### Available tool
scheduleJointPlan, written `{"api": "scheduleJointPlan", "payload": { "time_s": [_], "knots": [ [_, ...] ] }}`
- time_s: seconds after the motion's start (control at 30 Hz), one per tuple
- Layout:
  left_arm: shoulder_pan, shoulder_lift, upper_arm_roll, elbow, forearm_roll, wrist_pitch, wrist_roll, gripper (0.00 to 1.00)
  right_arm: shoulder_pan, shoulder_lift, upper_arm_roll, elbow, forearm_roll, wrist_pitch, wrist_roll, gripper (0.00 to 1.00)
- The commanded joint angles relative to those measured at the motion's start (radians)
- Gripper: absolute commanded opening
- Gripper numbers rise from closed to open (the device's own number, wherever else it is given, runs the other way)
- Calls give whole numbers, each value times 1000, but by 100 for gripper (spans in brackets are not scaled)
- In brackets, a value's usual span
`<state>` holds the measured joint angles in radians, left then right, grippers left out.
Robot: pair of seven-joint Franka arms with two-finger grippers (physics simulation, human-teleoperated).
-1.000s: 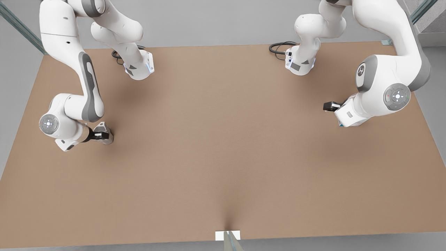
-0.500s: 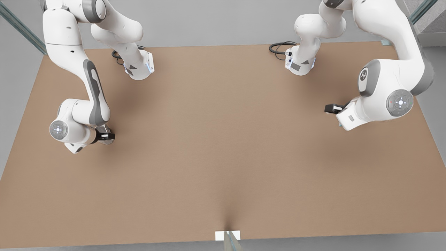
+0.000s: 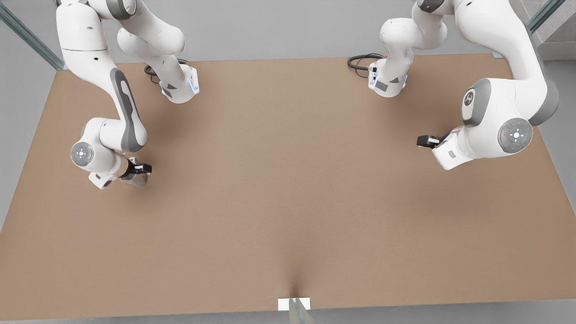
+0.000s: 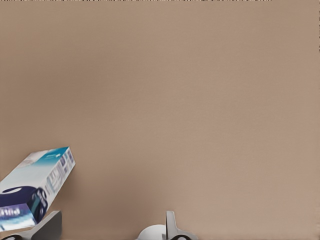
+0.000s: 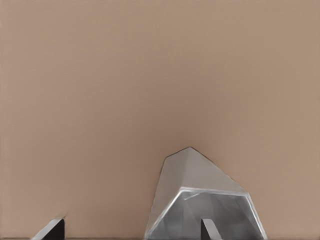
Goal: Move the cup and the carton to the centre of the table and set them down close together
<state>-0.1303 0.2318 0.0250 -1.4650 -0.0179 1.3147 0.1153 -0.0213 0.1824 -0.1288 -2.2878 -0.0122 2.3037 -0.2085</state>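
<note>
Brown surface (image 3: 288,180) under both arms. My left claw (image 4: 110,227) hangs spread wide, the carton (image 4: 35,185) tilted by one finger. My right claw (image 5: 130,230), spread too, has one finger at the mouth of the cup (image 5: 195,175).

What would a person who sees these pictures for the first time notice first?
Two white arms bend over a wide brown table. At the front view's left, the open right end effector reaches the faceted silver cup; at its right, the open left end effector is next to the white and teal carton.
</note>
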Motion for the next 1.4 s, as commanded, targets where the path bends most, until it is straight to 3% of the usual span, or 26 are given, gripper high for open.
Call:
{"api": "scheduleJointPlan", "payload": {
  "time_s": [0.0, 0.3, 0.8, 1.03, 1.1, 1.13, 1.17, 1.2, 1.37],
  "knots": [
    [0, 1, 1, 0, 0, 0, 0, 100, 0, -1, 0, -6, 0, 11, 0, 100],
    [0, 3, -7, -1, 1, 0, -2, 100, -2, -34, -6, -68, 0, 46, -37, 100],
    [0, 17, -7, 0, 1, 0, -2, 100, -11, 46, -11, -85, 0, 100, -42, 99],
    [0, 15, -5, 2, 3, -11, 7, 100, -8, 74, -17, -39, -3, 97, 150, 99],
    [0, 15, -5, 2, 6, -9, 6, 100, -6, 94, -31, -24, -2, 97, 152, 90],
    [0, 15, -5, 2, 6, -11, 3, 100, -5, 94, -31, -22, -5, 95, 170, 72],
    [0, 15, -5, 2, 6, -11, 3, 100, -5, 94, -31, -22, -6, 94, 181, 38],
    [0, 15, -5, 2, 6, -11, 3, 100, -3, 89, -28, -24, -8, 86, 225, 21],
    [0, 23, -5, 2, 7, -8, 9, 100, -2, 88, -26, -24, -8, 83, 233, 21]
  ]
}}
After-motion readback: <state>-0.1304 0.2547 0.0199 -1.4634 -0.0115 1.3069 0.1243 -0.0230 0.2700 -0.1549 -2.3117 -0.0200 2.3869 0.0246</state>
